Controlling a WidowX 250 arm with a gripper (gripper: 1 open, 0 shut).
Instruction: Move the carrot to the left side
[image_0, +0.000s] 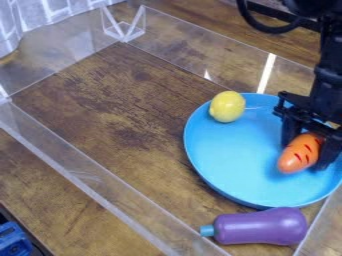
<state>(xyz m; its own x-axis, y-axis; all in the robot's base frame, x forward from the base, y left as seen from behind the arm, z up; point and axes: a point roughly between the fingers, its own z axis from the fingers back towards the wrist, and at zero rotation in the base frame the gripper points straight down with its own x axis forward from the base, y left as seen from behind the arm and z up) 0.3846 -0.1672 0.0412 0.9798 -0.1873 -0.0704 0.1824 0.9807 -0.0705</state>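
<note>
The orange carrot (299, 154) with dark ridge lines hangs tilted just above the right part of the blue plate (227, 158). My black gripper (310, 132) comes straight down from the upper right and is shut on the carrot's top end, which hides the leafy part. The carrot's tip points down and left toward the plate.
A yellow lemon (226, 105) lies on the plate's upper left part. A purple eggplant (261, 227) lies on the wood in front of the plate. Clear acrylic walls (80, 170) ring the wooden table, whose left half (107, 100) is bare wood.
</note>
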